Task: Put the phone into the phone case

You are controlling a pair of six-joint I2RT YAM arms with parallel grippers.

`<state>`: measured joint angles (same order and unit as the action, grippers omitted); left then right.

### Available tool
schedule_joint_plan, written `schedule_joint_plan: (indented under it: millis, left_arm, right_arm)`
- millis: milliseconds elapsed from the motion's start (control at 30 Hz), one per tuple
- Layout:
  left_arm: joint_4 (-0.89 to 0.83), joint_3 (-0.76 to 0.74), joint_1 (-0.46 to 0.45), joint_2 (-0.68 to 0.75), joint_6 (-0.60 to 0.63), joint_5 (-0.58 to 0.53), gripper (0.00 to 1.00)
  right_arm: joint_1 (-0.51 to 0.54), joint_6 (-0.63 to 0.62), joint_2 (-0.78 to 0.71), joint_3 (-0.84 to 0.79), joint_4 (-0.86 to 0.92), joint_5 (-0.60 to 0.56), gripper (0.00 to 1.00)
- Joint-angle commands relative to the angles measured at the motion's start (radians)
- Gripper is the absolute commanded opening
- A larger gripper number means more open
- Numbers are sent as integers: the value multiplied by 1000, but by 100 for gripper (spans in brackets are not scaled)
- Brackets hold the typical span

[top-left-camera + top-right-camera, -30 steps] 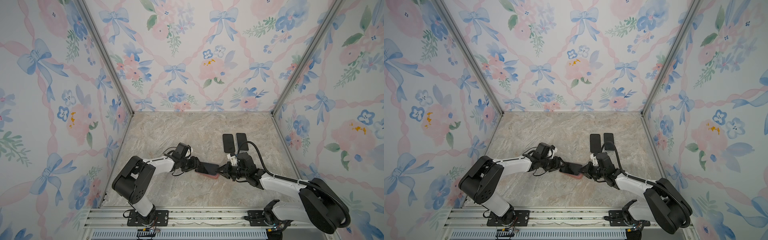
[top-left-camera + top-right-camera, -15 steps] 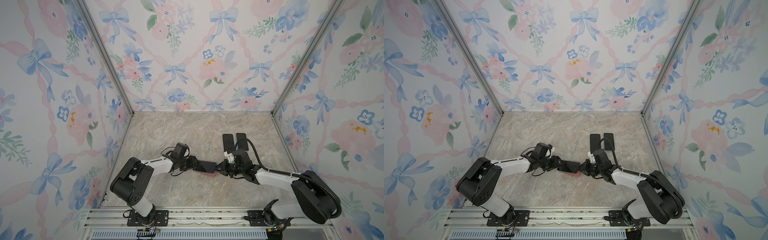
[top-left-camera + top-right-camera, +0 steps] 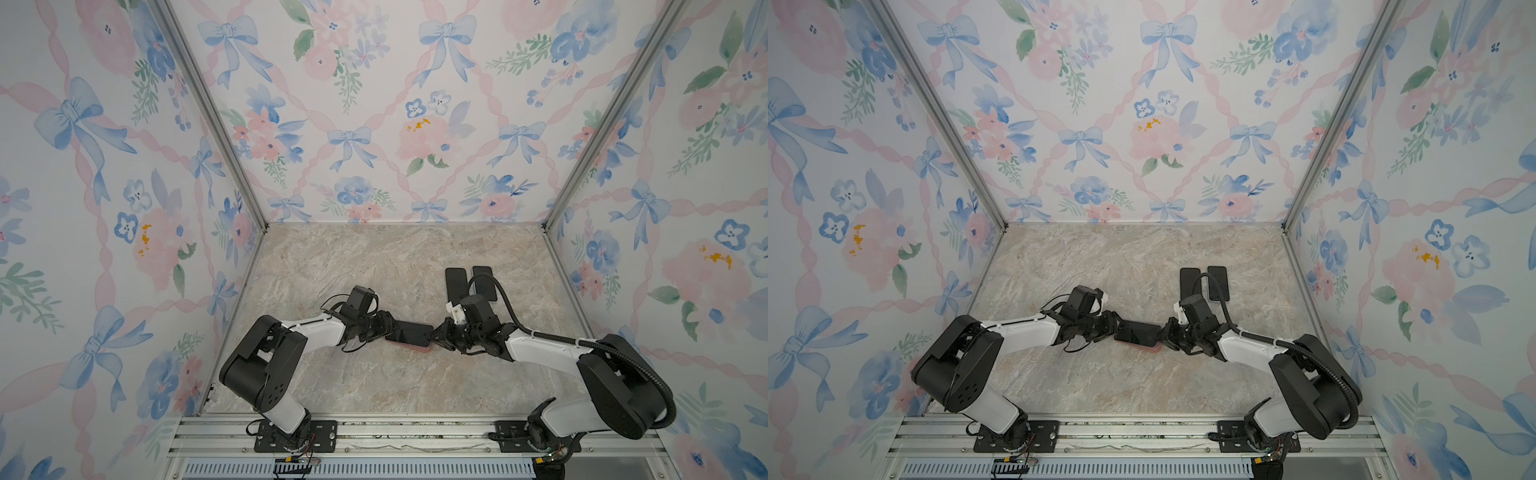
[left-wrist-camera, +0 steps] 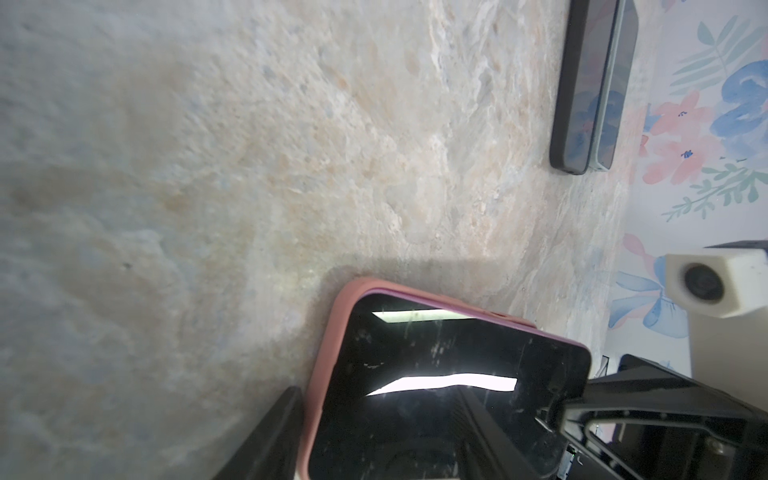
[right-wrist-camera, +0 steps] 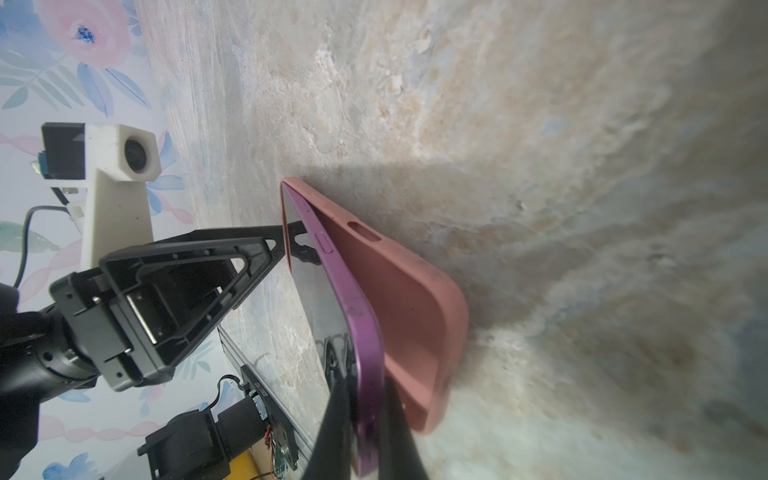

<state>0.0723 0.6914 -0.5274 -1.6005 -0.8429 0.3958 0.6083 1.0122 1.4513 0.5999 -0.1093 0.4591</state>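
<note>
Phone: the phone (image 5: 322, 299), black screen and purple rim, lies slanted in the pink case (image 5: 399, 299) near the middle of the table (image 3: 374, 257). Its far end is down inside the case; the end by the right gripper (image 5: 365, 432) stands raised clear of the rim.
Case: flat on the table, open side up. In both top views only a pink sliver shows under the phone.
Right gripper: pinched tight on the raised end, one finger on the screen side and one between the phone's back and the case.
Left gripper: the left gripper (image 3: 390, 328) sits at the seated end with its fingers part-way apart. One fingertip (image 5: 270, 245) touches the screen there and another finger (image 4: 270, 436) lies beside the case's outer edge. It clamps nothing that I can see.
Just changed: over the last second the right gripper has pressed in toward the left gripper, and the phone has crept slightly leftward and toward the back. The left fingers' spread looks the same.
Meaning: probably a lengthwise push that beds the far end under the case lip; insertion looks about half done.
Left to do: lower the raised end and press it past the rim. The finger under the phone likely has to come out first.
Risk: nothing holds the case, so it may slide.
Others: two other phones (image 3: 457, 282) lie side by side toward the back right, well apart.
</note>
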Motion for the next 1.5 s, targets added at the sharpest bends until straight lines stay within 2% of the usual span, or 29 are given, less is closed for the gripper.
schedule_joint_plan:
  millis: [0, 267, 533, 833, 1167, 1467]
  left_arm:
    - [-3, -28, -18, -18, -17, 92, 58]
    - [-3, -47, 4, -5, -9, 95, 58]
    - [-3, -61, 19, -3, -3, 112, 59]
    - [-6, -67, 26, -12, 17, 138, 58]
    - [-9, -70, 18, -18, 20, 135, 56]
    - [-7, -52, 3, -45, 25, 140, 55]
  right_arm:
    - [48, -70, 11, 42, 159, -58, 15]
    - [54, -138, -27, 104, 299, -103, 36]
    - [108, -206, -88, 173, 487, -210, 42]
    - [139, -222, -97, 154, 574, -319, 38]
    - [180, -210, 12, 181, 494, -300, 30]
    - [196, -208, 40, 185, 473, -303, 23]
